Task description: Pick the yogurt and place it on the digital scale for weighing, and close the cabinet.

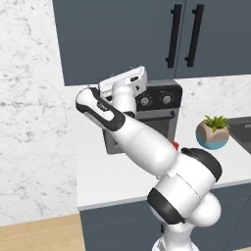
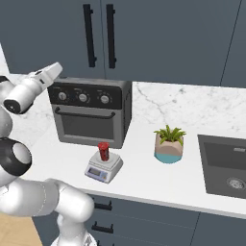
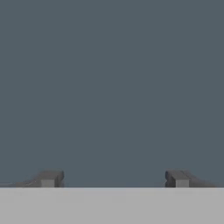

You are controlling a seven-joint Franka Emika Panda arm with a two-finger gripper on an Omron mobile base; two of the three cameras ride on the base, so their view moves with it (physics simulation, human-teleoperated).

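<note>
The arm is folded upward from the base, its forearm raised over the counter and the hand lifted against the cabinet [image 2: 168,38], just above the toaster oven [image 2: 91,113]. The gripper [image 3: 113,178] is pointed squarely at a flat slate door face, and its two fingertips [image 3: 49,178] are spread wide apart with nothing held between them. The cabinet doors are seen shut, their black bar handles [image 2: 111,36] side by side. The yogurt [image 2: 103,151] is set upright on the digital scale [image 2: 103,168], in front of the oven and near the counter's front edge. A potted plant [image 2: 168,145] is placed between the scale and the sink [image 2: 225,166], with bare counter [image 2: 144,180] left between scale and plant.
</note>
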